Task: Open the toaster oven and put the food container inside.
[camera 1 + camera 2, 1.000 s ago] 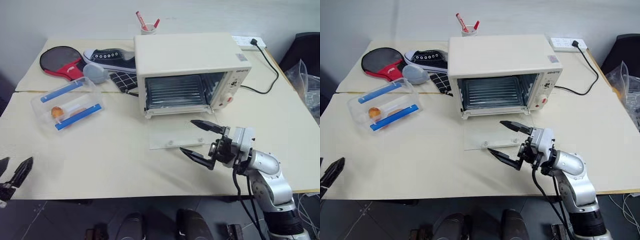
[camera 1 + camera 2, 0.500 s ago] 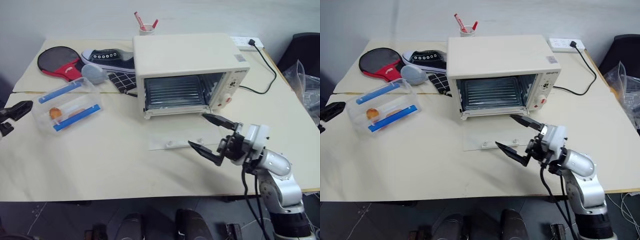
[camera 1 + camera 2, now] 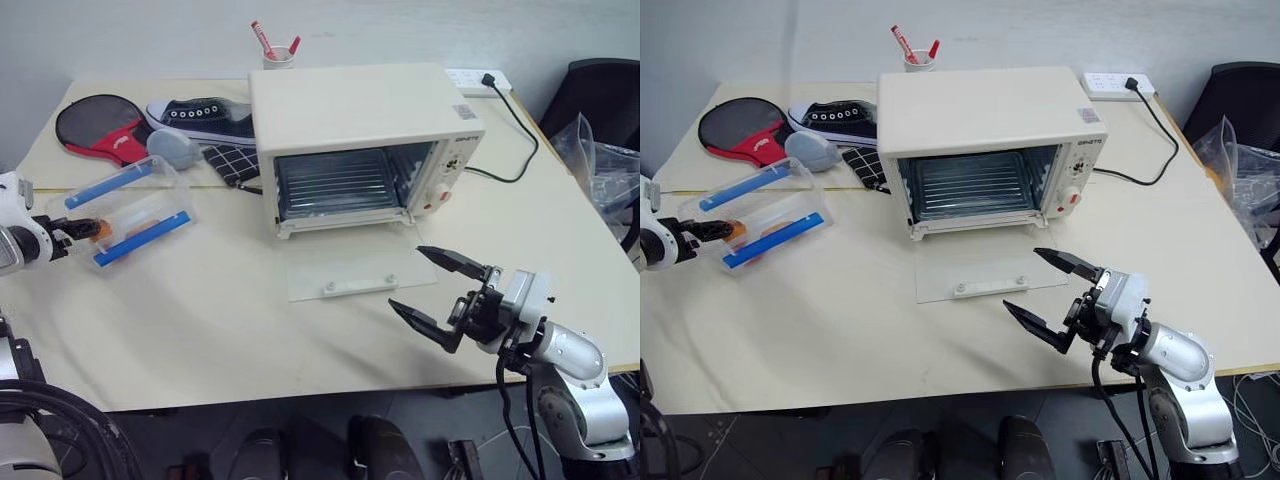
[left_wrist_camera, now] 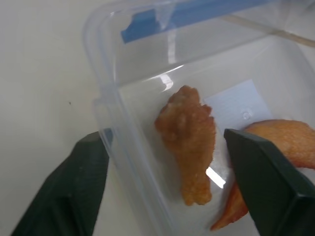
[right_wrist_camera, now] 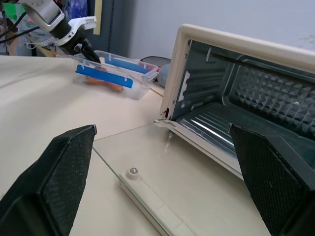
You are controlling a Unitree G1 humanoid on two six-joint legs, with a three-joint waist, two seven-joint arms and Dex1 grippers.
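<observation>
I have the left end effector (image 4: 162,182) spread around the near end of the food container (image 3: 128,212) by the tabletop's left edge, not yet clamped. The right end effector (image 3: 440,296) hangs released near the front edge. The toaster oven (image 3: 360,135) door lies flat open, so next I close, lift, carry it in.

Your two head views look forward and down over the table (image 3: 220,330), sharing the toaster oven (image 3: 360,130) and the food container (image 3: 125,210). Your left wrist view sits very close against the container, seemingly at its end wall. Your right wrist view looks low across the tabletop into the oven's open front, with the container beyond.
</observation>
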